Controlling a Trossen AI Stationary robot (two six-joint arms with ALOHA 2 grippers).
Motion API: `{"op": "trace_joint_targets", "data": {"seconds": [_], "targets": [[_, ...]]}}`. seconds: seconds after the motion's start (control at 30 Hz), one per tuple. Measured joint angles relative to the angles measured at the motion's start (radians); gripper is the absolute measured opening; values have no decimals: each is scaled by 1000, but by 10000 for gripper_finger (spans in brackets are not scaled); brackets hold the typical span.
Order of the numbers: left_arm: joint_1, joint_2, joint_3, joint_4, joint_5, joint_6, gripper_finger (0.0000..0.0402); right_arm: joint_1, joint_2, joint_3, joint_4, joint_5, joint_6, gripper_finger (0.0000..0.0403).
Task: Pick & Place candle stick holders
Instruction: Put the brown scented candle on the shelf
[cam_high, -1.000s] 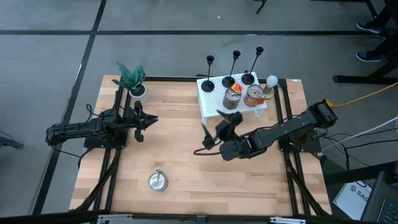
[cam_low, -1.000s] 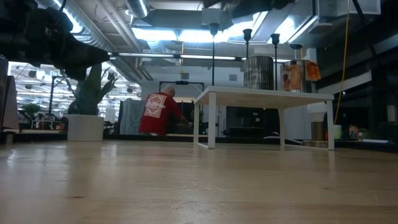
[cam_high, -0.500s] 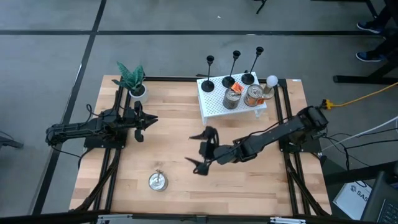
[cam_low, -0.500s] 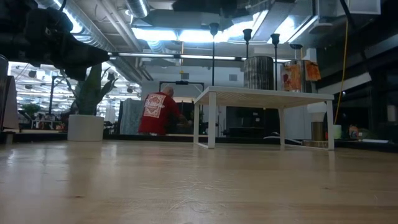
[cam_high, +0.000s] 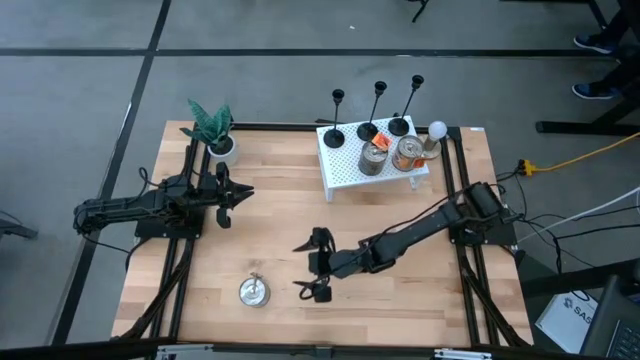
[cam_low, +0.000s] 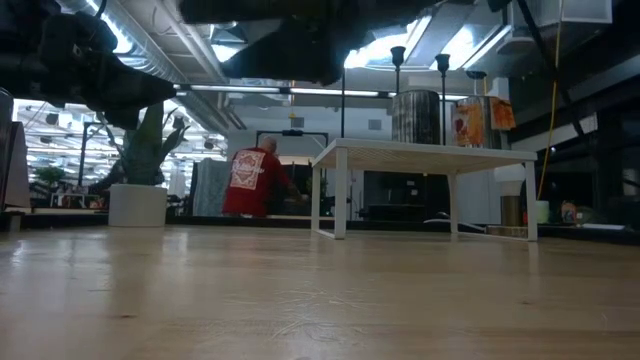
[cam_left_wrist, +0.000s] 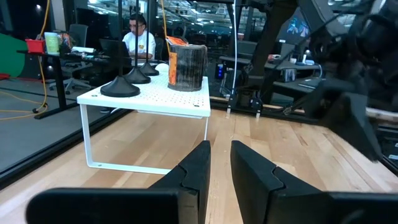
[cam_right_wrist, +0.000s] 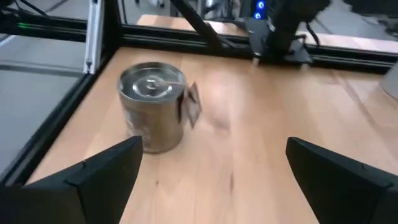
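Three black candle stick holders (cam_high: 368, 128) stand by their round bases on a white perforated shelf (cam_high: 345, 168) at the table's far right; their stems (cam_low: 397, 70) rise above it in the low view. My right gripper (cam_high: 314, 266) hangs open over the middle of the table, nearer the front edge and far from the holders. It points toward a silver can (cam_right_wrist: 152, 106). My left gripper (cam_high: 240, 195) rests at the table's left, level, shut and with nothing in it; its wrist view shows the holders' bases (cam_left_wrist: 120, 87) on the shelf.
Two tins (cam_high: 373, 160) (cam_high: 407, 153) and a white ball (cam_high: 437, 129) share the shelf with the holders. The silver can (cam_high: 254, 291) stands near the front left. A potted plant (cam_high: 212, 128) is at the far left corner. Bare wood lies between shelf and can.
My right gripper has swung away from the shelf toward the table's near left, sinking toward the silver can. Its wrist has turned on the way, and its fingers have stayed wide open. The holders have not moved.
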Motion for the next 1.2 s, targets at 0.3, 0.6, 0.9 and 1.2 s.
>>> {"op": "trace_joint_targets", "data": {"seconds": [0.3,0.6,0.9,1.2], "targets": [[0,0,0,0,0,0,59,39,81,0,174,1,-96,400],[0,0,0,0,0,0,59,42,130,0,209,-39,-57,400],[0,0,0,0,0,0,59,62,196,0,338,-79,-149,400],[0,0,0,0,0,0,59,66,252,0,440,-87,-152,400]]}}
